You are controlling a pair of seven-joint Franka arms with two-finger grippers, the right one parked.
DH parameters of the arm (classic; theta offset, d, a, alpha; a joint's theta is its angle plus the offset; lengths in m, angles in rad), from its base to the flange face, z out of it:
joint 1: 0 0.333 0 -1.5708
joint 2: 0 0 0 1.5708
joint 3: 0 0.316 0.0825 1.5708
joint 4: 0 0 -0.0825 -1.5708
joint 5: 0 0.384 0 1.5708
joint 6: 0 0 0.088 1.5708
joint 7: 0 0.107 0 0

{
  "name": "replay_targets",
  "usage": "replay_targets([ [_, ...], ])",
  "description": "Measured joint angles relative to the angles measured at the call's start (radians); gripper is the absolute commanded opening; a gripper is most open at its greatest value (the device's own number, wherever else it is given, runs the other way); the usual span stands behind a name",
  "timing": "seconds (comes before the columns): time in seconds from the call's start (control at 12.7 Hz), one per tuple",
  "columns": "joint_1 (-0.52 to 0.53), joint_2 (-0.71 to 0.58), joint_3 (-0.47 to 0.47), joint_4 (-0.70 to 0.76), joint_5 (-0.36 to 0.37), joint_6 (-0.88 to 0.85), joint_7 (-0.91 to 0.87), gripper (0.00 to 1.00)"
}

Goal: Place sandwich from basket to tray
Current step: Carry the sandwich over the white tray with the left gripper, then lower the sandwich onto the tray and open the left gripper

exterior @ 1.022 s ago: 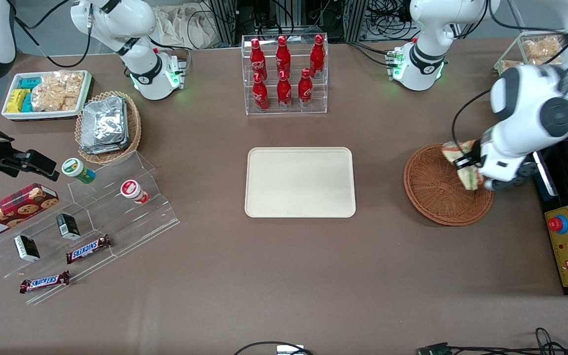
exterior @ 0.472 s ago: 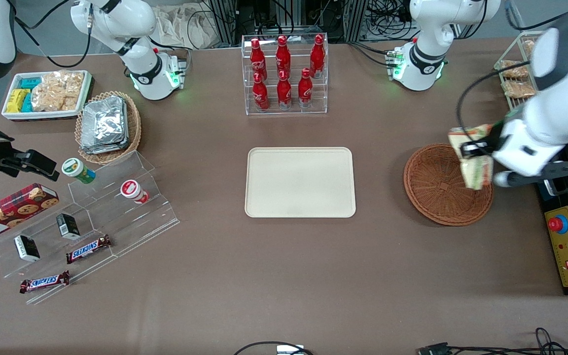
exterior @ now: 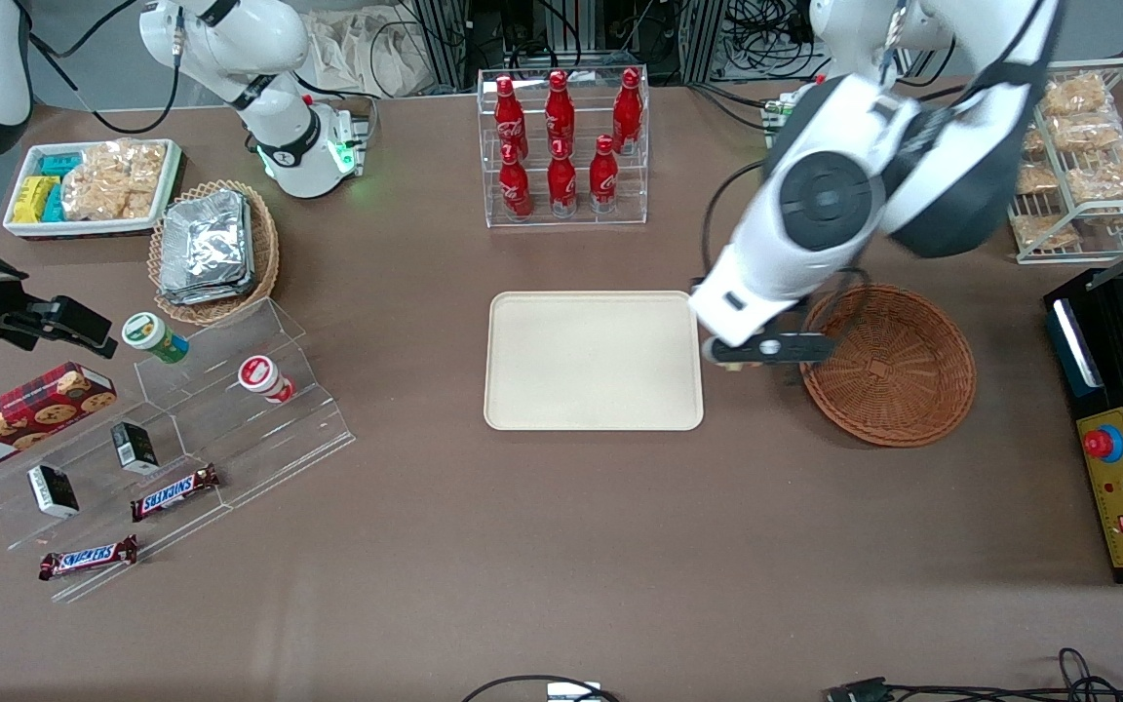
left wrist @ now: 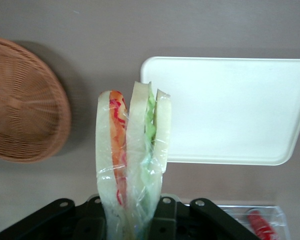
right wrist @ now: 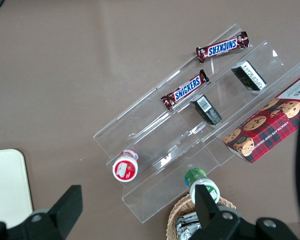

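Note:
The sandwich [left wrist: 132,155], a film-wrapped wedge of white bread with orange-red and green filling, stands upright in my left gripper [left wrist: 132,222], which is shut on its lower end. In the front view the gripper [exterior: 739,359] hangs above the table in the gap between the cream tray [exterior: 593,361] and the reddish-brown wicker basket [exterior: 888,366]. The arm hides nearly all of the sandwich there. In the left wrist view the basket [left wrist: 25,120] holds nothing, and the tray [left wrist: 230,110] is bare.
A clear rack of red bottles [exterior: 561,146] stands farther from the front camera than the tray. A wire rack of snack packets [exterior: 1078,146] and a black box with a red button [exterior: 1117,458] sit at the working arm's end. An acrylic step display [exterior: 181,429] lies toward the parked arm's end.
My left gripper has lifted the sandwich out of the basket. It has carried it sideways past the basket's rim to the edge of the tray.

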Motion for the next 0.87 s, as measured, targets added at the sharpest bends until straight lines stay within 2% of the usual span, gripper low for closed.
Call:
replay_targets([
  [0.16,-0.001,0.059,-0.06,-0.027,0.057,0.069,-0.07,0.0],
  [0.39,-0.004,0.129,-0.077,-0.179,0.109,0.282,-0.129,0.0],
  [0.87,-0.004,0.292,-0.078,-0.372,0.329,0.591,-0.267,0.01],
])
